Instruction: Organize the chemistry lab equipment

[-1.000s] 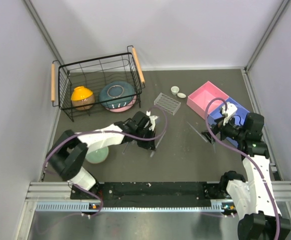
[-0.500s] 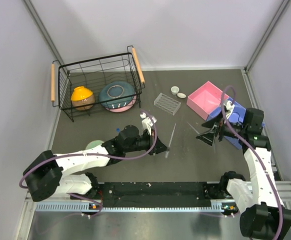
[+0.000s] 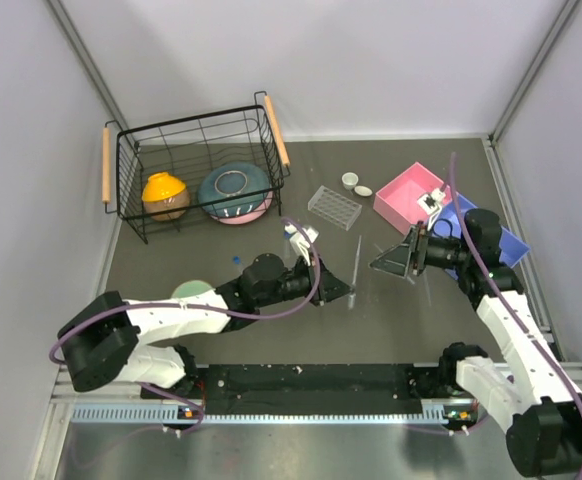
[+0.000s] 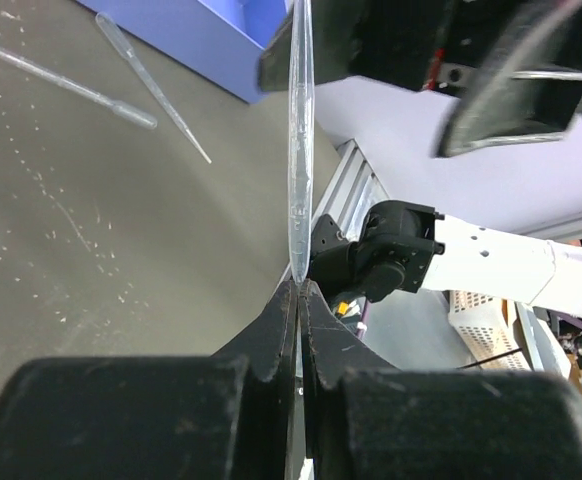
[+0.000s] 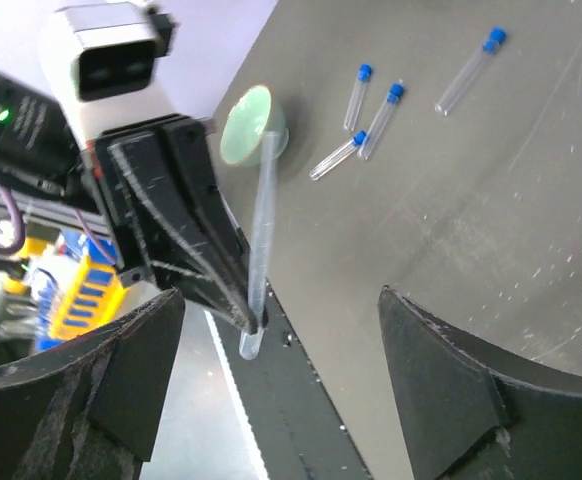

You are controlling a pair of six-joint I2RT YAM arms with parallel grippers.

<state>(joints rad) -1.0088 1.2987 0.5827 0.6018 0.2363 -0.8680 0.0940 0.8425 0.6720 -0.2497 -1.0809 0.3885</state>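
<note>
Clear pipette (image 4: 300,150), blue-capped tubes (image 5: 379,122), pink tray (image 3: 403,192), orange bowl (image 3: 165,193).

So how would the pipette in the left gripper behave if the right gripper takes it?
The pipette looks thin and clear, so probably light and somewhat bendy. Pinched only at one end by the left gripper, it may swing or slip.

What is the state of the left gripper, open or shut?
Shut on a pipette: the left gripper pinches its end, no gap between its jaws, in the left wrist view.
</note>
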